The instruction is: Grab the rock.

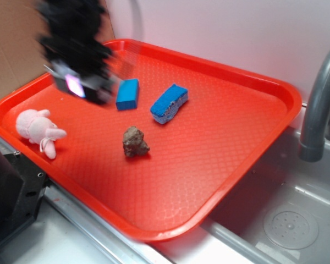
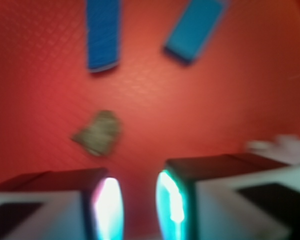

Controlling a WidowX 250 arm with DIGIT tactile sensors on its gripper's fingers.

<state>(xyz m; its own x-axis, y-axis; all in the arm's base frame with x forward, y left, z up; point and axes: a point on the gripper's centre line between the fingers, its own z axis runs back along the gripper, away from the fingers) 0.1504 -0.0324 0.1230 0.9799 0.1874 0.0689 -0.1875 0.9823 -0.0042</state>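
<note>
The rock [image 1: 135, 142] is a lumpy brown-grey stone lying near the middle of the red tray [image 1: 247, 126]. In the wrist view the rock [image 2: 100, 132] lies ahead of the jaws and a little to the left, apart from them. My gripper [image 1: 80, 82] is blurred and hangs above the tray's far left part, well away from the rock. In the wrist view my gripper [image 2: 139, 205] is open, with bare red tray between its two lit pads and nothing held.
A blue rectangular block [image 1: 127, 93] and a blue sponge [image 1: 169, 103] lie behind the rock. A pink plush toy [image 1: 38, 129] lies at the tray's left. A grey faucet [image 1: 319, 104] and a sink basin [image 1: 289, 225] are on the right.
</note>
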